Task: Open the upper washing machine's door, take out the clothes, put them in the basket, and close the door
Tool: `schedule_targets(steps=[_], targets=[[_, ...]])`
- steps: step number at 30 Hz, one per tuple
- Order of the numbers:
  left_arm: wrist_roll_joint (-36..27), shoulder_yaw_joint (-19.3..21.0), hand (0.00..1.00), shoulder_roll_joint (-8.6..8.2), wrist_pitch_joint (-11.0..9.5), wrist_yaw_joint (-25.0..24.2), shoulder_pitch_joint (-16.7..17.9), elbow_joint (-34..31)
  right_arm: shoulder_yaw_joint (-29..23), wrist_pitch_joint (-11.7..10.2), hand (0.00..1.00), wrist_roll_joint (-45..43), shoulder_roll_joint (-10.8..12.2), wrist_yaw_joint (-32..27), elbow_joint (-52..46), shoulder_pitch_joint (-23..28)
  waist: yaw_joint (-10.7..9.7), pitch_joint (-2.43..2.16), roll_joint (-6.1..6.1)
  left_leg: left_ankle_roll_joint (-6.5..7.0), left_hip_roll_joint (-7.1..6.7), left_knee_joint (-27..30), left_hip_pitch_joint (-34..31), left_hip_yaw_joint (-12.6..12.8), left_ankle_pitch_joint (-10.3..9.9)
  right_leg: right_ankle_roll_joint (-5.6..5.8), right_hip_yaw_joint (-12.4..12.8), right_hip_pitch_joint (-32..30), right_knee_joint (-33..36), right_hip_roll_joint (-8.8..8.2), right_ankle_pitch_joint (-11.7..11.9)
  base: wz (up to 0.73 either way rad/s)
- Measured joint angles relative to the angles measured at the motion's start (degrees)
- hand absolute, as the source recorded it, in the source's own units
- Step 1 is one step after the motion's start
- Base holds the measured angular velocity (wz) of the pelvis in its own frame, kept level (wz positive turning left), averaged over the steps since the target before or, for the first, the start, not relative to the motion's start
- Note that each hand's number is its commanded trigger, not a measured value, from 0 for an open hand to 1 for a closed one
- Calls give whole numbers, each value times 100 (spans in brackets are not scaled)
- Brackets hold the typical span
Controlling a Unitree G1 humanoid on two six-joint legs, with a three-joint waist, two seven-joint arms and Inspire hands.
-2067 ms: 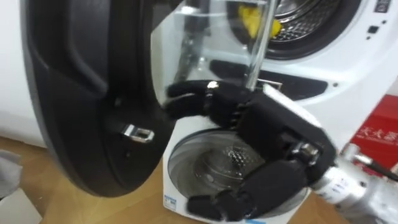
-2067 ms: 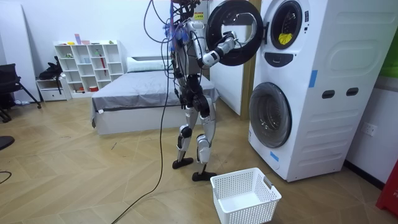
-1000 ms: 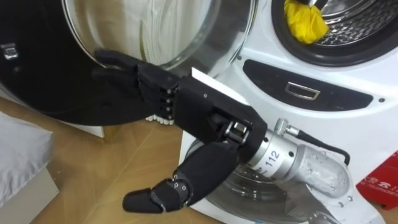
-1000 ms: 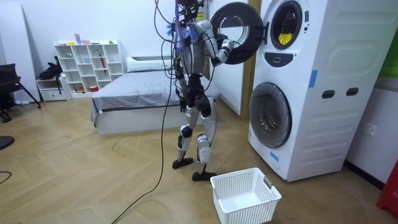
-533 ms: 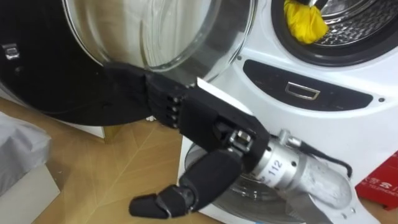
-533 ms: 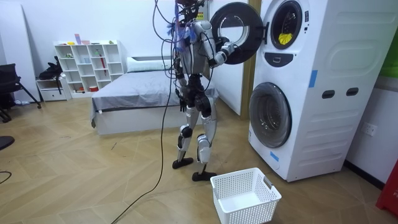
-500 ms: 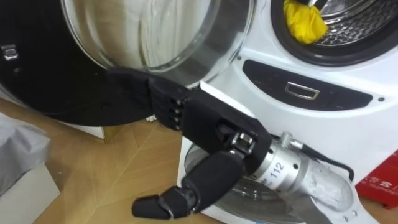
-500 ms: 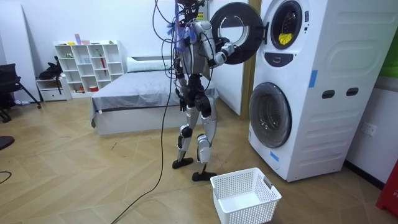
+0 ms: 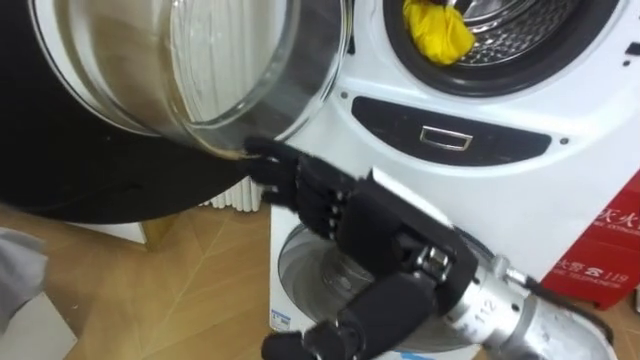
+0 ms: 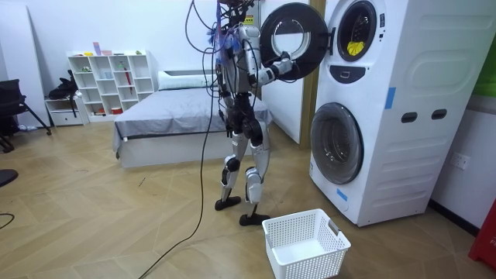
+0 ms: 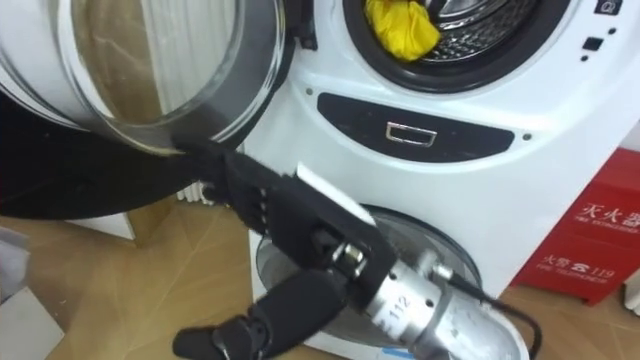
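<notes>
A humanoid robot stands upright on the wooden floor [image 10: 116, 217] before a stack of two white washers, its right arm raised to the open door [image 9: 90, 180] of the upper machine [image 9: 560, 190]. The right hand [image 9: 385, 240] reaches in from the lower right with its fingers [image 9: 290, 180] stretched out straight and spread narrow, the thumb hanging loose below, and holds nothing. The fingertips lie at the door's lower edge, where the dark rim meets the bulging glass, and appear to touch it, though the dark on dark makes the contact hard to confirm.

A crumpled yellow garment [image 9: 435, 28] lies inside the upper machine's steel drum [image 9: 520, 25], at the front of the opening, well apart from the hand. Beneath the hand is the closed round door of the lower machine [image 9: 330, 270]. A red box [image 9: 605, 245] stands on the floor at the washers' right side.

In the room view, a white laundry basket [image 10: 304, 244] sits on the floor near the robot's feet, in front of the lower washer, and a bed [image 10: 167, 120] stands behind the robot.
</notes>
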Motion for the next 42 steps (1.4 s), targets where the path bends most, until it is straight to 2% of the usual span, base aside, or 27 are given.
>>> schedule_targets(steps=[3,8,12,23,27,28,31,40,42], targets=[[1,-5,0,-4,6,0,-4,-8,12,0,0,-24,4,-2,99,222,17,4,8,0,0,0,-14,10,0,-1,29,-27,6,5,0,-2],[-71,-8,0,-4,-21,14,-18,-7,9,-12,0,-68,24,-151,812,519,7,8,15,0,-2,-51,-2,9,0,0,36,-33,3,15,2,0],[-69,-3,0,-9,-23,34,13,-9,-90,-5,0,-309,21,-342,936,553,-98,29,54,0,-1,-50,-3,1,0,0,21,-40,3,16,3,0],[-65,20,0,1,-132,54,15,160,-828,-7,0,-301,28,-1059,898,543,-349,-12,18,2,-30,-35,25,34,1,25,86,-36,3,-4,-11,-2],[-40,144,0,13,-142,58,90,166,-1160,-18,0,-286,25,-1380,862,316,-442,-17,-15,1,-33,-37,85,97,1,30,151,-14,16,3,-15,-8],[-44,148,0,14,-158,62,99,161,-1279,-22,0,-261,23,-1506,861,224,-450,0,-26,1,-35,-37,90,100,1,30,164,-15,20,4,-15,0],[-35,196,0,14,-174,61,74,145,-1473,-25,0,-261,-1,-1823,862,-48,-450,13,-67,1,-31,-35,93,136,1,29,172,-22,26,9,-15,0],[179,358,0,16,-166,56,127,119,-1502,-29,0,-284,-128,-2122,735,-826,-412,-5,-144,1,-21,67,81,163,1,16,203,-1,33,15,-36,-2],[166,355,0,19,-129,59,128,117,-1493,-27,0,-276,-127,-2173,738,-867,-378,9,-170,-7,-7,154,95,171,-4,2,183,10,132,7,-99,2]])
